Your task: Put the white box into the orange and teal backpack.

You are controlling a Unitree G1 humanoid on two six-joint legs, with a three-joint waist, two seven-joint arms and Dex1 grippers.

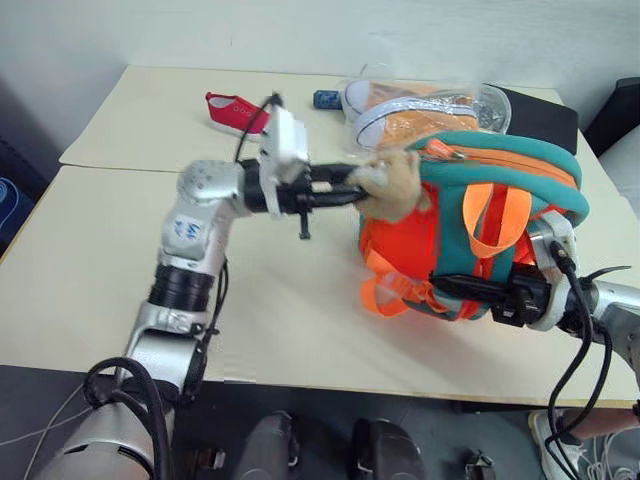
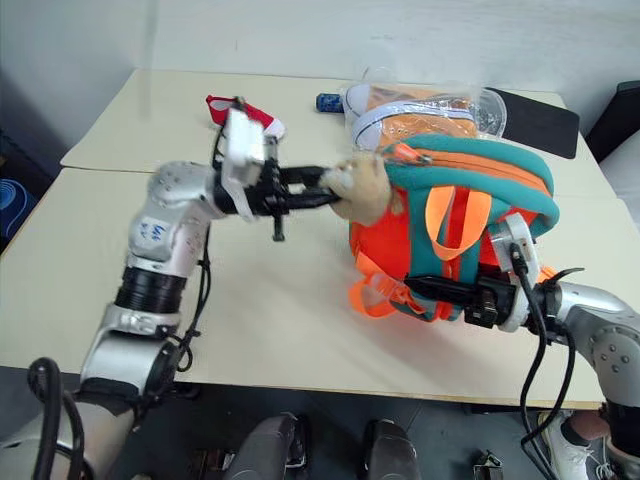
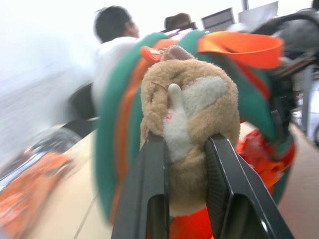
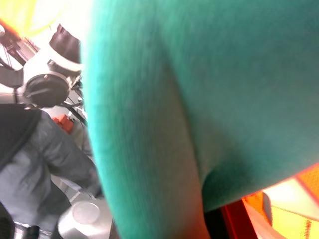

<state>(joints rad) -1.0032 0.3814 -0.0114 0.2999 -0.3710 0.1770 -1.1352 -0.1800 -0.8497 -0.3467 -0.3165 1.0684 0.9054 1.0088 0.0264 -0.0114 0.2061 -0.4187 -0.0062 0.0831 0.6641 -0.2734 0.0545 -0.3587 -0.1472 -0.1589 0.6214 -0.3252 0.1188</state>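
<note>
one orange and teal backpack [image 1: 480, 225], one plush toy [image 3: 187, 122]. my left gripper [image 3: 185, 149] pinches toy at backpack's 9 o'clock; my right gripper [image 1: 450, 285] clamped shut low on backpack.

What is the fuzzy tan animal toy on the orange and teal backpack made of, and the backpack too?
The tan plush animal toy looks like soft, curly fleece, matte and nubbly. The orange and teal backpack seems padded woven fabric: its teal panels look dull and cloth-like, while the orange straps look like smooth, slightly shiny webbing.

place: office or lab | 2 tables [image 1: 120, 260] | person [image 3: 112, 37] (seated)
</note>
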